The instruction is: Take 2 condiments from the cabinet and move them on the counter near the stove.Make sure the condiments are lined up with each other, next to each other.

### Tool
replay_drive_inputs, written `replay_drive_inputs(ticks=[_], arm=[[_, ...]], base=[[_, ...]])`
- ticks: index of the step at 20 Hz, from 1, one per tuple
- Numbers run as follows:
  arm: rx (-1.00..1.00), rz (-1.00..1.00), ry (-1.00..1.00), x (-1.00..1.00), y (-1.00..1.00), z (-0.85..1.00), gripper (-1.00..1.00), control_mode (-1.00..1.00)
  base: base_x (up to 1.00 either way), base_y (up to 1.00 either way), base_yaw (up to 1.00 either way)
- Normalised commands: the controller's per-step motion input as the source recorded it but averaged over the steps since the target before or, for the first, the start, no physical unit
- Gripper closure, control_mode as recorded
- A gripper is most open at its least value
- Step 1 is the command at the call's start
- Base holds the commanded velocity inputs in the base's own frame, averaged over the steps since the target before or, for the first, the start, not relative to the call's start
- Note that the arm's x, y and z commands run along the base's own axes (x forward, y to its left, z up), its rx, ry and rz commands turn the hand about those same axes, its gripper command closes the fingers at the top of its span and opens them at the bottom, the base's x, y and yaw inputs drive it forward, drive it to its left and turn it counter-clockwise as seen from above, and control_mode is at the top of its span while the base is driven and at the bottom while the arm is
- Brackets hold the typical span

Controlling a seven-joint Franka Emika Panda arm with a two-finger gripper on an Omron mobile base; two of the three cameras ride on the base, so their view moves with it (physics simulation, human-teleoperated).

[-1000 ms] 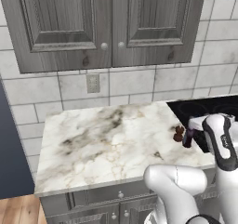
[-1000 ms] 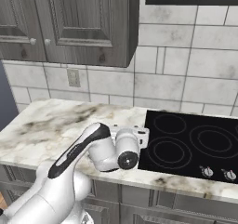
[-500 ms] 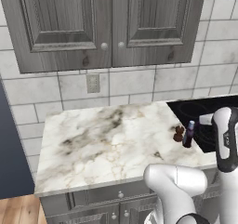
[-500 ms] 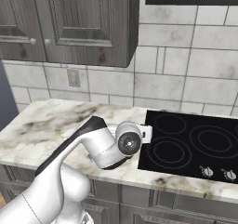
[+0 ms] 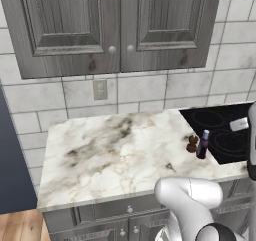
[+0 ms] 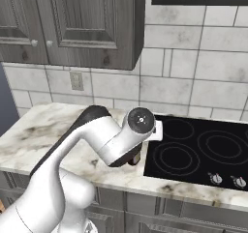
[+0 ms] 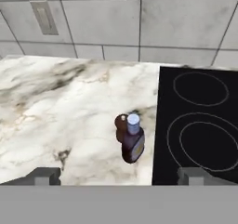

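Marble counter — shaker touching bottle, beside stove.

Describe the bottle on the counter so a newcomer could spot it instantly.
Find the black stove, then the marble counter along its left edge. Two small items stand together there; the bottle is the taller, slim dark one with a pale cap, beside the squat red-brown shaker.

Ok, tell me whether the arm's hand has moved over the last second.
Yes. In the left base view it has swung right, away from the bottle and shaker, out over the stove.
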Motion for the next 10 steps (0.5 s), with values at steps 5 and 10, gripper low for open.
replay_drive_inputs(ticks=[5,10], arm=[[-0.03,0.04,0.27,-0.60,-0.03,0.34,-1.00,-1.00],[0.00,0.01,0.05,-0.65,0.00,0.04,-1.00,-1.00]], base=[[0.00,0.00,0.00],[0.00,0.00,0.00]])
